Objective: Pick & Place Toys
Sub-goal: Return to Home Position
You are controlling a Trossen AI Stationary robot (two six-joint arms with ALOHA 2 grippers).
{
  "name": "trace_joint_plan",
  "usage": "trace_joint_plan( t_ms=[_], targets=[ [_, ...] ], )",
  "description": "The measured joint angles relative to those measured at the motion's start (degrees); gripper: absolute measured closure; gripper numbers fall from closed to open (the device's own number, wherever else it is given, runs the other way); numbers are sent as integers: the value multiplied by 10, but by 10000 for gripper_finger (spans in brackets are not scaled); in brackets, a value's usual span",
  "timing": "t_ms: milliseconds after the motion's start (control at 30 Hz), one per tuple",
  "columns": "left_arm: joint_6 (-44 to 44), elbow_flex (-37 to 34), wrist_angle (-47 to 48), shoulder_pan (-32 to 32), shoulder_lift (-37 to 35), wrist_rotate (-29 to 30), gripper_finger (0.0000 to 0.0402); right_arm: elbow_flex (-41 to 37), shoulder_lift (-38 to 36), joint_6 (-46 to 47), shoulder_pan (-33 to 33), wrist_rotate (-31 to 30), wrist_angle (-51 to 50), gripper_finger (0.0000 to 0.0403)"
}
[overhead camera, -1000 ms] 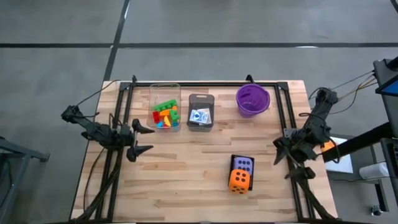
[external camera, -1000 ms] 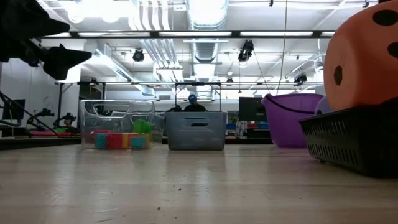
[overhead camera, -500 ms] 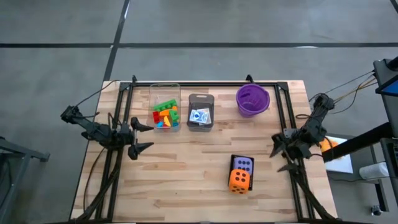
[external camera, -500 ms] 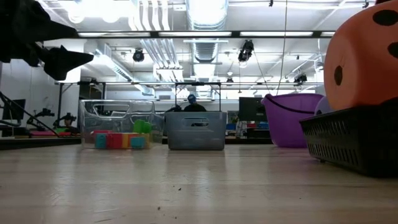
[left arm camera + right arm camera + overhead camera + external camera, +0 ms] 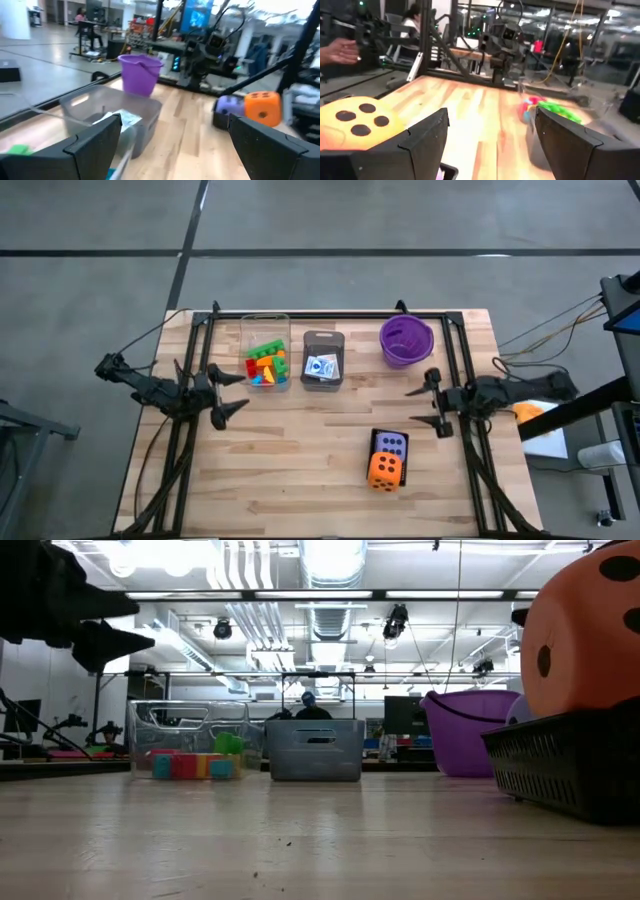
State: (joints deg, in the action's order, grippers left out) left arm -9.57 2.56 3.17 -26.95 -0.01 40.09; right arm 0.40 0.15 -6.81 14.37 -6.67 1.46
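Coloured bricks (image 5: pixel 266 365) lie in the clear bin (image 5: pixel 266 323) at the far left; they also show in the low view (image 5: pixel 194 766). Two white-and-blue card packs (image 5: pixel 321 366) lie in the grey bin (image 5: pixel 323 338). The purple die (image 5: pixel 390 445) and the orange die (image 5: pixel 384 470) sit in a black bin (image 5: pixel 570 768) at the near right. My left gripper (image 5: pixel 235 393) is open and empty, above the table left of the clear bin. My right gripper (image 5: pixel 412 406) is open and empty, pointing toward the table's left, above the table, on the far-right side of the dice.
A purple bowl (image 5: pixel 406 340) stands at the far right. Bare wood lies at the table's middle and along its near edge. A black frame runs along the table's left, right and far edges. A person's hand (image 5: pixel 340 50) shows beyond the table in the right wrist view.
My right gripper has swung from the table's right edge toward the table's left and a little toward the far edge. It has turned from pointing toward the near edge to pointing left. The toys have stayed where they were.
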Motion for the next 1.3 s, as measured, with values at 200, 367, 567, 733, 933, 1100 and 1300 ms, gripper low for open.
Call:
trace_joint_plan(
  t_ms=[200,367,567,733,933,1100,1300],
  targets=[
    [-73,30,137,1,0,41,35,0,2,40,-121,107,-7,112],
    [-106,35,163,1,0,63,35,2,41,49,-136,104,-15,112],
    [-81,33,150,0,0,56,35,3,80,54,-136,104,-16,112],
    [-80,31,145,0,0,56,35,3,75,54,-136,104,-16,112],
    [-74,31,144,0,0,55,35,3,24,51,-136,104,-15,112],
    [-55,31,144,0,0,55,35,2,0,51,-135,115,-10,112],
    [-26,31,144,0,2,54,35,1,0,54,-135,121,-3,112]
  ],
)
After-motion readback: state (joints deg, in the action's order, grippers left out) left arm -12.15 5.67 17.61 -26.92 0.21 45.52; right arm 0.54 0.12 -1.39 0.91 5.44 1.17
